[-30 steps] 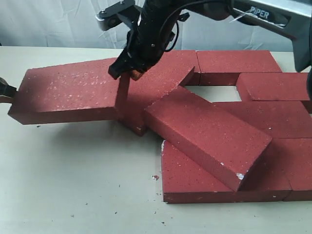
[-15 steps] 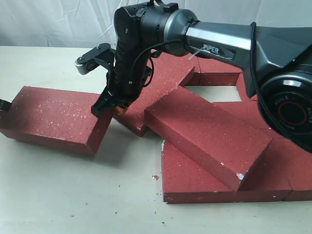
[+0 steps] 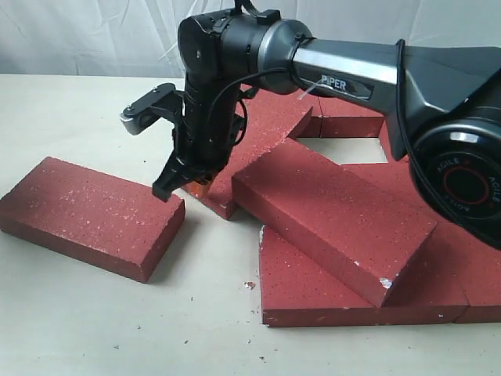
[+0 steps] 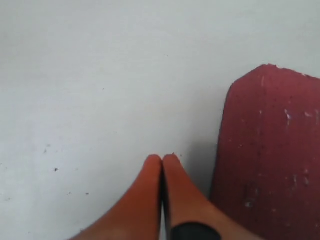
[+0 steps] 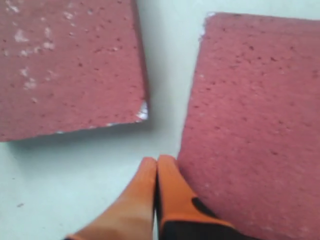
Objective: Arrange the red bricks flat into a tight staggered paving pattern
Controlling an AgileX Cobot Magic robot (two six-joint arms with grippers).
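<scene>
The red bricks (image 3: 313, 294) lie mostly in a flat cluster from 1 to 5 o'clock of the exterior view, with a small opening of bare surface near 2 o'clock. One tilted brick (image 3: 333, 219) rests aslant on top of the cluster at about 4 o'clock, its near corner chipped white. A lone brick (image 3: 90, 215) lies flat on the pale surface (image 3: 94, 321) at 9 o'clock, apart from the rest. Between it and an angled brick (image 3: 278, 125) near the centre hangs the right end effector (image 3: 182, 184), pointing down, its tip just beside the lone brick's nearer end. Its wrist view shows the orange fingertips (image 5: 142, 195) clenched together, grasping nothing, over the bare strip between two bricks. The left end effector (image 4: 162, 162) is likewise clenched and empty, over bare surface just beside a brick end (image 4: 270, 150).
</scene>
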